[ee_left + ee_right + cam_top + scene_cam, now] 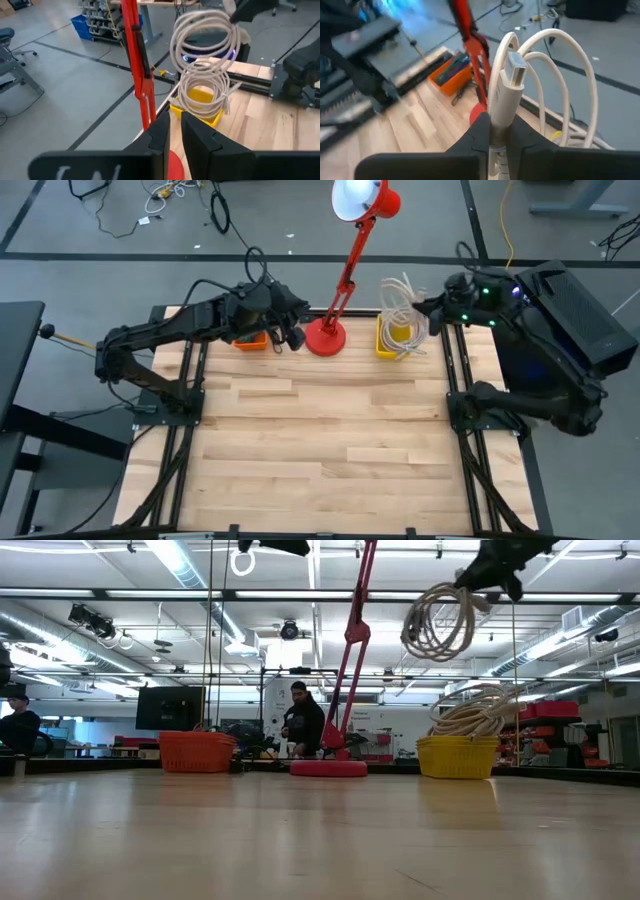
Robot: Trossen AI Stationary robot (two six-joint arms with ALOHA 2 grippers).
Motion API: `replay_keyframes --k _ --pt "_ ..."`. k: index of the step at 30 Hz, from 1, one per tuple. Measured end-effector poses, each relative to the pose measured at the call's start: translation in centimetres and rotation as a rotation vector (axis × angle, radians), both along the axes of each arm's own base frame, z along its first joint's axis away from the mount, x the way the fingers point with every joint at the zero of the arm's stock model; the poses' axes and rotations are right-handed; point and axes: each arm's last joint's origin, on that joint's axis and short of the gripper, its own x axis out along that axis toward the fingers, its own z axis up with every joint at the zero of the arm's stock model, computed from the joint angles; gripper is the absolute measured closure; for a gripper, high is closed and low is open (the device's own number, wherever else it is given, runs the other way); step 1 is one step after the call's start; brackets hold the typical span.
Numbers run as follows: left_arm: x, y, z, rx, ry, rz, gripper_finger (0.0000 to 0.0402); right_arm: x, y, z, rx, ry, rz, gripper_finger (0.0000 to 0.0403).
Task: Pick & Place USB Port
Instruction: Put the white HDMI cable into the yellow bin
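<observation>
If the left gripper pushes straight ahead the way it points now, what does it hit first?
Probably the red desk lamp's arm, just off the left gripper; beyond hangs the coiled white USB cable. Depth is unclear.

white usb cable [512,85], yellow basket [457,757], orange basket [196,751], red lamp [345,270]

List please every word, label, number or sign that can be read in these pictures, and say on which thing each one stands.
No text can be read with certainty.
Left tool: pale marks on the bar at its base, too blurred to read.
Orange basket, yellow basket, red lamp, white cable: no lettering visible.
Room behind the table: any signs are too small to read.
</observation>
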Motion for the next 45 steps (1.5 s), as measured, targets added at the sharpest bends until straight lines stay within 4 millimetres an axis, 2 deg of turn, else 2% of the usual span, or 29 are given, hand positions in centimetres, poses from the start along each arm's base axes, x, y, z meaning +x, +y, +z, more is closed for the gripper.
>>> replay_keyframes --k 4,6,10,12,17,24,30,36,45 --pt "-0.2 0.0 0.4 0.006 -0.021 -0.001 0.0351 -1.2 1.0 0.5 -0.019 -0.17 0.003 0.0381" --pt "-0.3 -0.1 0.5 0.007 -0.026 -0.001 0.0351 -1.7 1.5 0.0 -0.022 -0.236 0.011 0.0381" --pt "-0.5 -0.1 0.6 0.002 -0.032 -0.007 0.0351 -2.6 2.1 -3.7 0.053 -0.241 -0.045 0.0381" --pt "-0.5 -0.1 0.6 -0.004 -0.033 -0.012 0.0351 -2.8 2.1 -5.5 0.091 -0.298 -0.077 0.0381" --pt "-0.4 -0.1 0.6 -0.005 -0.034 -0.013 0.0351 -3.8 2.6 -7.4 0.056 -0.53 -0.103 0.0381" --pt "-0.4 -0.4 0.6 -0.009 -0.035 -0.027 0.0351 -4.4 2.9 -10.9 0.15 -0.499 -0.151 0.0381" --pt "-0.4 -0.4 0.6 -0.01 -0.036 -0.026 0.0351 -4.8 2.8 -11.8 0.084 -0.564 -0.174 0.0381" --pt "-0.4 -0.4 0.5 -0.02 -0.038 -0.044 0.0351 -5.0 2.3 -14.2 0.167 -0.536 -0.252 0.0381" --pt "-0.4 -0.4 0.5 -0.02 -0.037 -0.043 0.0351 -5.4 1.6 -16.0 0.171 -0.553 -0.326 0.0381"
